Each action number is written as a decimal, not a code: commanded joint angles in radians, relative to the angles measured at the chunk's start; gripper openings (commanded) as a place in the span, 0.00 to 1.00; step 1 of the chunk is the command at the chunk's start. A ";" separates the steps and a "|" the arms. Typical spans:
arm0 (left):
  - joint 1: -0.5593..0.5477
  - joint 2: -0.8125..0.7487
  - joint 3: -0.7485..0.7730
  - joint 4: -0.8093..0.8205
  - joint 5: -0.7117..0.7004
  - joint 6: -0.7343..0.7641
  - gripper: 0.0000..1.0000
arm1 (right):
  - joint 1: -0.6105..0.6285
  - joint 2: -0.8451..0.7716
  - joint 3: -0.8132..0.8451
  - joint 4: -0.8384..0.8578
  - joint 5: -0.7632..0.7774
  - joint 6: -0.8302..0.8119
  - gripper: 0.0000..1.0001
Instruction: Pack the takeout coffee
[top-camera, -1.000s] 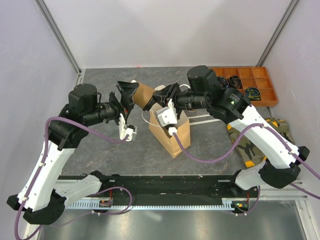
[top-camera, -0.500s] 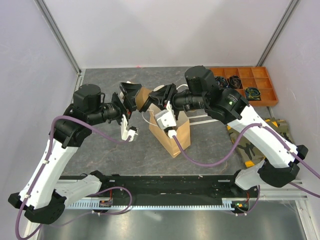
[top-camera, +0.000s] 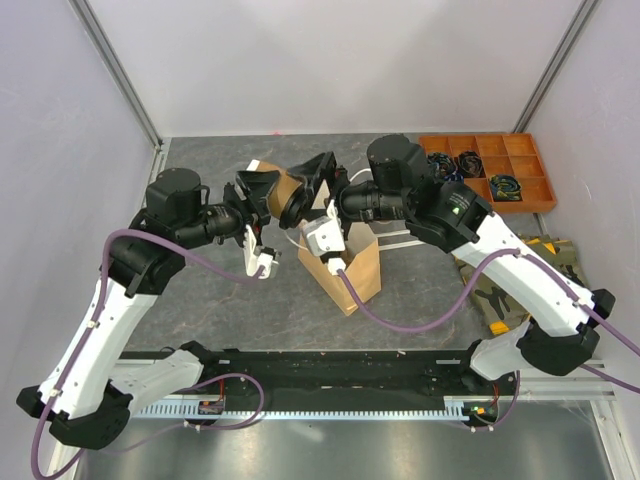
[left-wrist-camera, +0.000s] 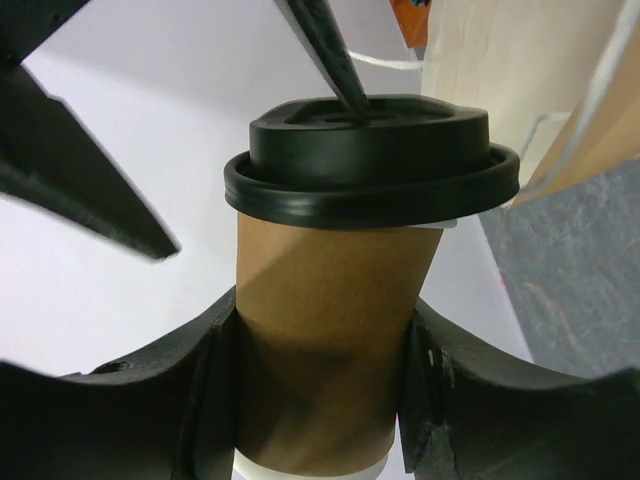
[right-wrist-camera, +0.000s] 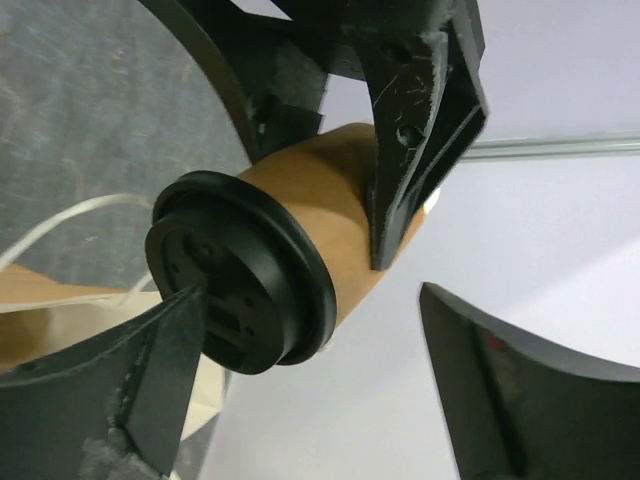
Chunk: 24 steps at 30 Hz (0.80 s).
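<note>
Looks like a handover: the cup (left-wrist-camera: 322, 340) is in mid-air, lying sideways between the two arms. It is above the tabletop (top-camera: 240, 300), just left of the paper bag (top-camera: 358, 268).

The left gripper (left-wrist-camera: 320, 390) is clamped on the kraft body, one finger pressed flat on each side below the black lid (left-wrist-camera: 370, 160). The right gripper (right-wrist-camera: 315, 300) is spread wide around the lid end and holds nothing. One fingertip looks to be touching the lid face; the other is well clear.

How I'd do it:
- Pull the right gripper back straight along the cup's axis. Any sideways move risks hooking the rim and popping the lid.
- Keep the left squeeze firm but no tighter, since the paper wall will buckle.
- Hold the cup steady until the right fingers are clear of it.
- Turn it lid-up before heading for the bag mouth.
- Watch the white handles (right-wrist-camera: 60, 225), which hang loose near the opening and could snag.
</note>
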 joint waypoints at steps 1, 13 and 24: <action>-0.002 -0.027 -0.016 0.140 -0.004 -0.288 0.46 | 0.007 -0.048 -0.040 0.214 0.083 0.176 0.98; 0.036 -0.036 -0.100 0.547 -0.104 -1.058 0.45 | 0.007 -0.109 0.009 0.291 0.232 0.652 0.98; 0.269 0.005 -0.062 0.645 -0.008 -1.742 0.45 | -0.063 0.022 0.229 0.376 0.334 1.006 0.98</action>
